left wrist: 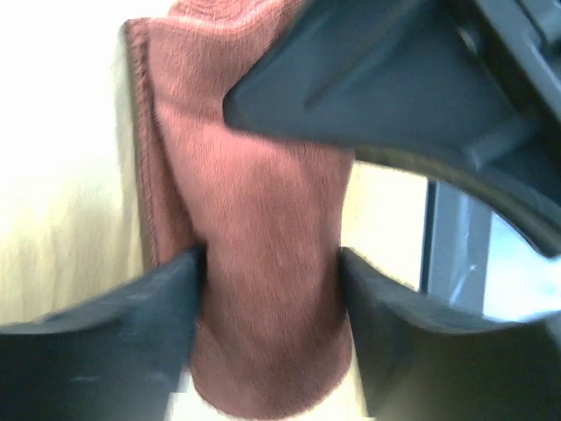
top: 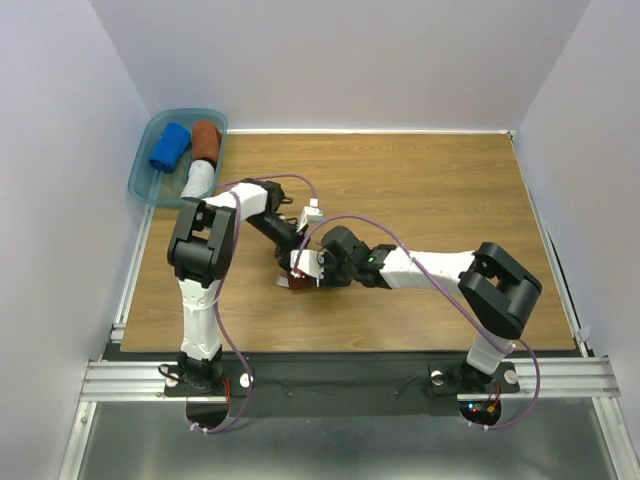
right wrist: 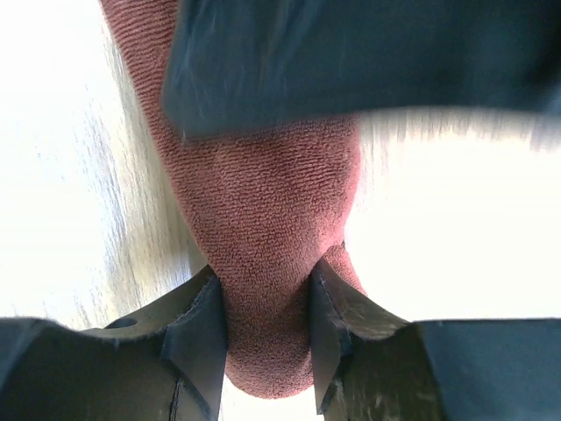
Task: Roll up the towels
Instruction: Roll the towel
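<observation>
A rust-brown towel (top: 289,284) lies bunched on the wooden table (top: 430,190), mostly hidden under both grippers. My left gripper (top: 296,252) is shut on one end of it; in the left wrist view the towel (left wrist: 254,219) fills the gap between the fingers (left wrist: 131,333), with the gripper (left wrist: 272,298) closed around it. My right gripper (top: 308,270) is shut on the other end; the right wrist view shows the towel (right wrist: 263,193) pinched in the gripper (right wrist: 266,324). A light grey rolled towel (top: 200,180) leans out of the blue tub.
The translucent blue tub (top: 145,170) stands at the far left corner and holds a blue roll (top: 170,146) and a rust-brown roll (top: 205,140). White walls enclose the table. Each wrist view shows the other gripper's dark body (left wrist: 394,88) (right wrist: 351,53) close above the towel.
</observation>
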You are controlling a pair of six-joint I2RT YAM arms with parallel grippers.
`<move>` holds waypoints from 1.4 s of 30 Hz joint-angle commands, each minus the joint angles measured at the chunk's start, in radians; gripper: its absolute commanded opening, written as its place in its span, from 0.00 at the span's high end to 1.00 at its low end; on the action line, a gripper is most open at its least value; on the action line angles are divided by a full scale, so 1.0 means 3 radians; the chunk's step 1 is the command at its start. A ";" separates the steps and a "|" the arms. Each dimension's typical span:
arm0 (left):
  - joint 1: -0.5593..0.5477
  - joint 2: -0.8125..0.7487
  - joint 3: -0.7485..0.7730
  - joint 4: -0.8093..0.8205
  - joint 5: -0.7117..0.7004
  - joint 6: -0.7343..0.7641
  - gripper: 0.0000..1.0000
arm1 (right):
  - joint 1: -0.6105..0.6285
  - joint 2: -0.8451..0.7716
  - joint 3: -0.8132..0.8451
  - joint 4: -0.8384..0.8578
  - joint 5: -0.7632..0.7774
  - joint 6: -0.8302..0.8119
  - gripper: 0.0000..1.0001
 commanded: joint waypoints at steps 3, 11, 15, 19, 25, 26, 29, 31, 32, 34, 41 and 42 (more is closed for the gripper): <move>0.0422 -0.0379 -0.0049 0.0062 -0.0240 0.0086 0.02 | -0.0183 0.0250 0.0106 -0.0806 -0.0729 0.0192 0.99; 0.1383 -0.0844 -0.0043 0.0296 0.0087 -0.0348 0.01 | -0.0393 0.0474 0.0423 -0.1179 -0.1128 0.0295 0.99; 0.1543 -0.1598 -0.0278 0.0628 -0.0142 -0.0477 0.01 | -0.0571 0.0744 0.0775 -0.1446 -0.1532 0.0376 0.99; 0.1369 -0.2408 -0.0845 0.1191 -0.0673 -0.0426 0.01 | -0.0715 0.1072 0.1108 -0.1808 -0.1839 0.0376 0.99; 0.0608 -0.3517 -0.1913 0.1666 -0.1364 0.0125 0.01 | -0.0884 0.1390 0.1471 -0.2121 -0.2192 0.0366 0.99; 0.0475 -0.3625 -0.2051 0.1844 -0.1587 0.0126 0.01 | -0.0914 0.1415 0.1502 -0.2157 -0.2208 0.0361 0.99; -0.0108 -0.3846 -0.2385 0.2101 -0.2032 0.0157 0.01 | -0.0950 0.1502 0.1605 -0.2290 -0.2284 0.0315 0.99; -0.0487 -0.3866 -0.2503 0.2224 -0.2187 0.0172 0.02 | -0.0966 0.1548 0.1661 -0.2377 -0.2340 0.0290 0.99; -0.0609 -0.3856 -0.2538 0.2351 -0.2274 0.0177 0.03 | -0.0971 0.1584 0.1686 -0.2438 -0.2356 0.0274 0.99; -0.0921 -0.3770 -0.2574 0.2571 -0.2417 0.0177 0.04 | -0.0971 0.1640 0.1768 -0.2494 -0.2412 0.0254 0.99; -0.1321 -0.3269 -0.2513 0.2853 -0.2567 0.0254 0.12 | -0.0991 0.1906 0.2044 -0.2852 -0.2627 0.0157 0.99; -0.1331 -0.3192 -0.2498 0.2858 -0.2541 0.0290 0.14 | -0.0991 0.1927 0.2065 -0.2878 -0.2658 0.0152 0.99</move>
